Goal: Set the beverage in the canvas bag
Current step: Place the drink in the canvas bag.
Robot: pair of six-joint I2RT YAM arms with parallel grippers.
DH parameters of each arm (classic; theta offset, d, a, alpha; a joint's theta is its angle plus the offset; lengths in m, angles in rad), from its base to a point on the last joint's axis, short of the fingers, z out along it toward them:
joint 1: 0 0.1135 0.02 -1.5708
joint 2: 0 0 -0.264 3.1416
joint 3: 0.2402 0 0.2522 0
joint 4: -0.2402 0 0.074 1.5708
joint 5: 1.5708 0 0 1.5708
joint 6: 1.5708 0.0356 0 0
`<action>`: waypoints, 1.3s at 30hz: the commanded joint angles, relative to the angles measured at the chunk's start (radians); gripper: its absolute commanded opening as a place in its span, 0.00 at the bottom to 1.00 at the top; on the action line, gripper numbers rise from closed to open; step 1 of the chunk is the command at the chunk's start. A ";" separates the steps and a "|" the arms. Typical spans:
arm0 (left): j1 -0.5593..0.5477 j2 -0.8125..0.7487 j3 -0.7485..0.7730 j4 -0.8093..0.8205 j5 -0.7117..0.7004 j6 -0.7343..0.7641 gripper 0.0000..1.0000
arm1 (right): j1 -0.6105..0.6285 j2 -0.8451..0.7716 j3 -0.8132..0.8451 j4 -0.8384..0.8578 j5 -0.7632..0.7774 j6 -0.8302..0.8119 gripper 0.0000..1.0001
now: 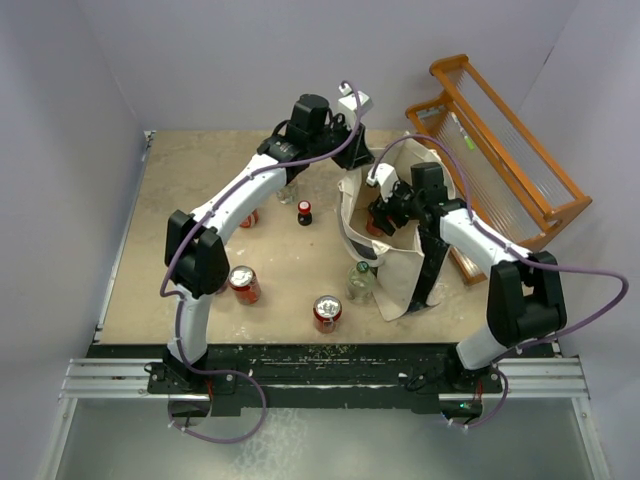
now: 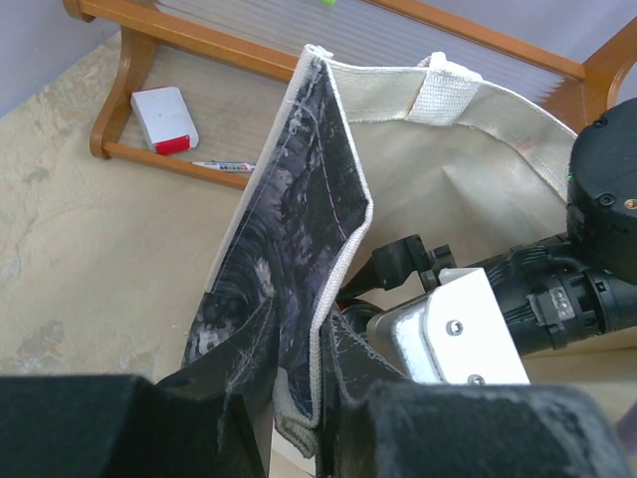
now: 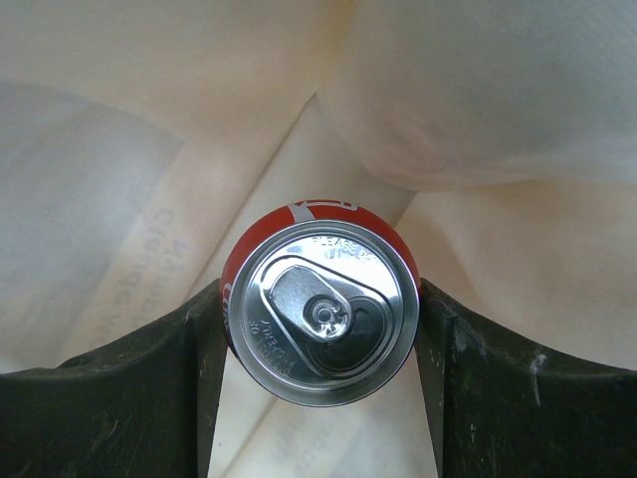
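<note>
The canvas bag stands open at the middle right of the table. My left gripper is shut on its far rim, which shows cream-edged with navy print in the left wrist view between the jaws. My right gripper is down inside the bag. In the right wrist view it is shut on a red beverage can, upright with its silver top facing the camera. Cream bag fabric surrounds the can. I cannot tell if the can rests on the bag's bottom.
Several red cans, a clear glass bottle and a small dark bottle with a red cap stand on the table left of the bag. An orange wooden rack lies behind it, holding a white-and-red box.
</note>
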 commanded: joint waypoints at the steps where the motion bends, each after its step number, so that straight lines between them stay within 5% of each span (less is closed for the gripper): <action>1: 0.015 -0.030 -0.026 -0.053 0.025 -0.012 0.00 | 0.006 0.032 -0.016 0.121 -0.001 -0.024 0.03; 29: 0.019 -0.005 -0.060 -0.120 0.004 0.052 0.00 | 0.004 0.103 -0.036 0.352 0.288 0.137 0.09; 39: 0.017 0.000 -0.061 -0.118 0.034 0.049 0.00 | 0.003 0.208 0.021 0.347 0.379 0.162 0.21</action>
